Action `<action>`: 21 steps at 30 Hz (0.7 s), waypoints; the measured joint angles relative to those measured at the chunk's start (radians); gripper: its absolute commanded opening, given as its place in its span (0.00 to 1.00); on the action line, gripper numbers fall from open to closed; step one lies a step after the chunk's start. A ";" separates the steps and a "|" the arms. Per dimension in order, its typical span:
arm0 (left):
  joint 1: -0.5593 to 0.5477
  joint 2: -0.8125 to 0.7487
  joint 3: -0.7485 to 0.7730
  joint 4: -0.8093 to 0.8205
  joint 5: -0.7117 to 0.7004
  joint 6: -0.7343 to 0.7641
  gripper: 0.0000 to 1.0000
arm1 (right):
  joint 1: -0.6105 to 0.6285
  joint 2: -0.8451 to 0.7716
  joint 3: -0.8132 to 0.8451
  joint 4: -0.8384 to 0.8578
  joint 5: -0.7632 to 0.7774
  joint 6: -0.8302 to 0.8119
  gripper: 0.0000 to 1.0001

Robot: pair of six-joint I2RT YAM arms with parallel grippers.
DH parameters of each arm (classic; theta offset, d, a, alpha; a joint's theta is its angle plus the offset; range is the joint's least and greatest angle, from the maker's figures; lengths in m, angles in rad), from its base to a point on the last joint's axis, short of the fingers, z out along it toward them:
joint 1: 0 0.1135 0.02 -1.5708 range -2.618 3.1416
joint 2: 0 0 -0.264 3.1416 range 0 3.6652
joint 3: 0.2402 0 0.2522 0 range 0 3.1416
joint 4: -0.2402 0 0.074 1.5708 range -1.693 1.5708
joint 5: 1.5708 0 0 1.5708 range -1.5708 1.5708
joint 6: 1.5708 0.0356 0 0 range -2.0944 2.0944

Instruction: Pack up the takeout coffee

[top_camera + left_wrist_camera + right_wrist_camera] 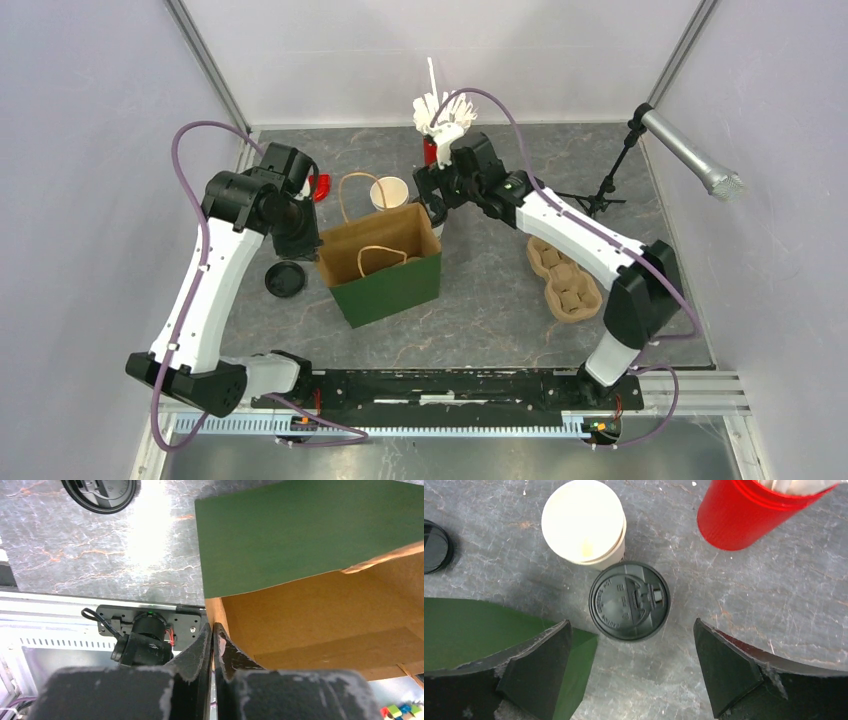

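The left tool (pixel 213 630) is pinched shut on the left rim of the paper bag (pixel 300 540). A loose black lid (pixel 285 279) lies at the bag's 9 o'clock. The takeout coffee (pixel 629 601) stands on the desk (pixel 774 605) beyond the bag, beneath the right tool (pixel 632 625), whose jaws are spread wide. The cup is judged light, thin-walled and easily crushed, and its lid slick. The wall just below the lid is best taken, gently. A cup stack (pixel 583 522) sits just beside it at 11 o'clock. A red cup (pixel 744 515) stands at 1 o'clock, and the bag's corner crowds 8 o'clock.
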 measured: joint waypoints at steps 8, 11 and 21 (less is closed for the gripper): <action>0.032 -0.044 0.009 0.000 -0.097 0.000 0.12 | 0.000 0.154 0.145 -0.031 -0.018 0.000 0.98; 0.035 -0.054 0.009 -0.002 -0.114 0.000 0.12 | 0.000 0.198 0.172 -0.055 -0.029 -0.001 0.97; 0.037 -0.052 0.009 -0.003 -0.130 0.000 0.12 | 0.000 0.274 0.204 -0.096 -0.051 -0.004 0.96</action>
